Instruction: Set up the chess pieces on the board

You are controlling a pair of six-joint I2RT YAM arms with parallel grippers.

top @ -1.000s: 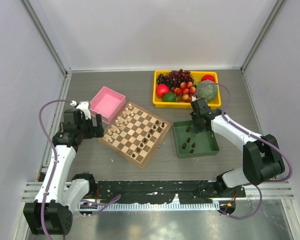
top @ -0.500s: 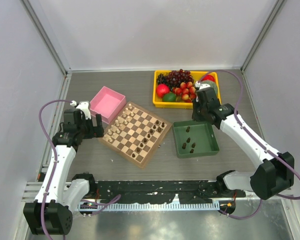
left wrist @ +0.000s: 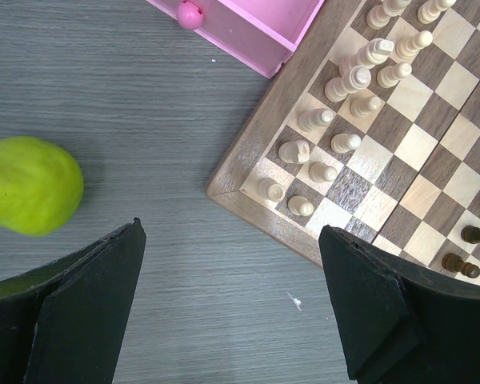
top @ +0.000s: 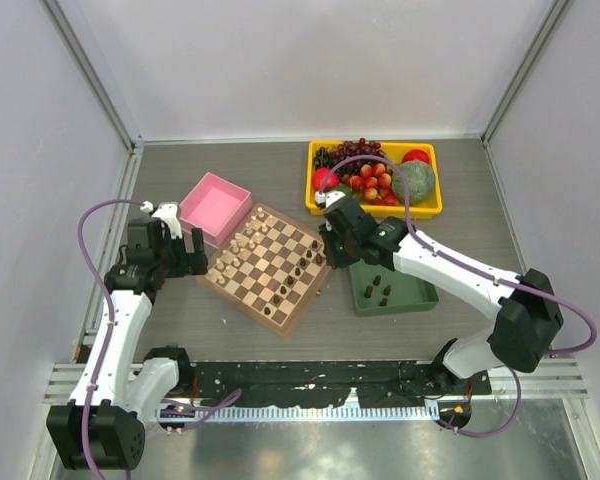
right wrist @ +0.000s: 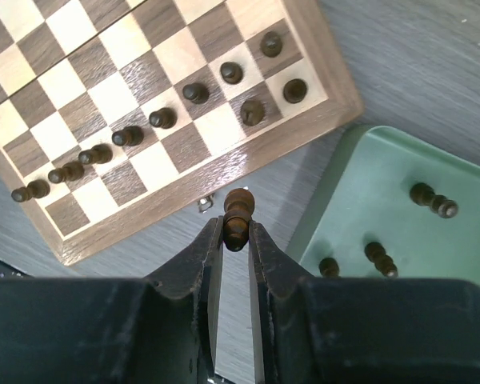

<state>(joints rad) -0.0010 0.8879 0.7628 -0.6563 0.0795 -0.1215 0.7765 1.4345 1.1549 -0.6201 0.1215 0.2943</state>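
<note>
Off the board (top: 270, 265) at 9 o'clock, left jaws are hanging wide and empty above the desk (left wrist: 144, 120). Dark pieces (right wrist: 162, 118) are standing along the board's 4 o'clock side; more are standing in the green tray (right wrist: 360, 184) at 3 o'clock. Right jaws are pinching one dark piece (right wrist: 238, 218) between board and tray. Risk: piece twisting in that slim grip at release, toppling neighbours.
</note>
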